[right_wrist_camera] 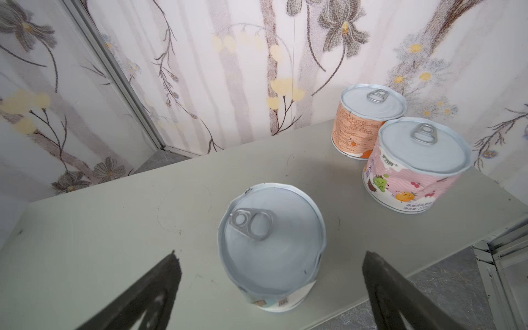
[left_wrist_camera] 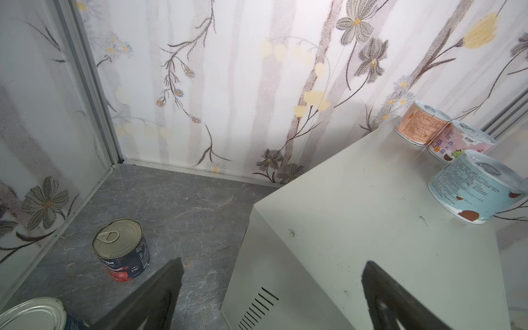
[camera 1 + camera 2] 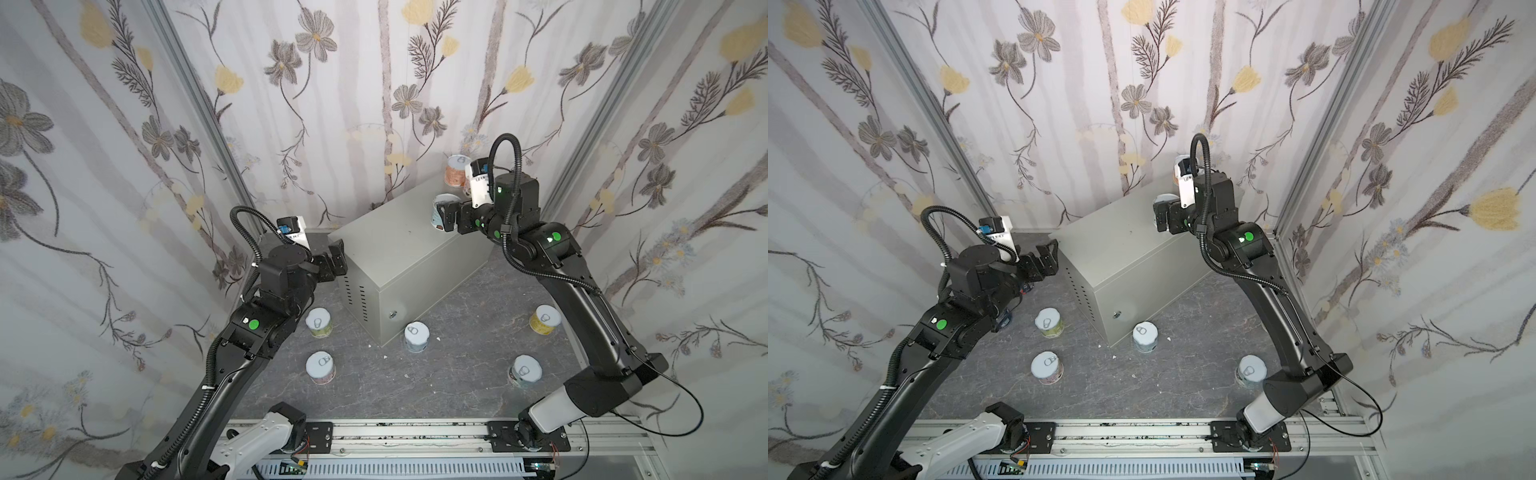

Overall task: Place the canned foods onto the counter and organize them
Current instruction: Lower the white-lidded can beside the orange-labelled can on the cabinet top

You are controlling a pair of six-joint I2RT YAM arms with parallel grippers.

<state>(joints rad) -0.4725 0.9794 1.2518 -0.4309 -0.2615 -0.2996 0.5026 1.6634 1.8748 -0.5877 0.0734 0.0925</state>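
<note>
The left end effector (image 3: 334,261) is spread wide and holds nothing. It hangs at the left corner of the bench (image 3: 395,253), but I cannot tell if it touches the metal. In the left wrist view one finger (image 2: 160,288) shows over the floor (image 2: 185,205) and the other over the bench top. Near it on the floor the navy-red can (image 2: 123,248) stands upright, and the lid of a second metal-lidded can (image 2: 31,314) shows at the picture's edge.

In a top view five short cans stand upright on the floor in front of the bench:
- a greenish can (image 3: 318,323)
- a pinkish can (image 3: 320,368)
- a grey-blue can (image 3: 417,337), just beside the lock end
- a teal can (image 3: 525,371)
- a yellow can (image 3: 544,319)

At the far right end of the bench the orange can (image 1: 354,128) and the pink can (image 1: 411,183) stand touching. The light blue can (image 1: 285,228) stands apart from them.

The right end effector (image 1: 270,253) is also spread wide. Its fingers are on either side of the light blue can with a gap on each side, so it is not pinching the can.
</note>
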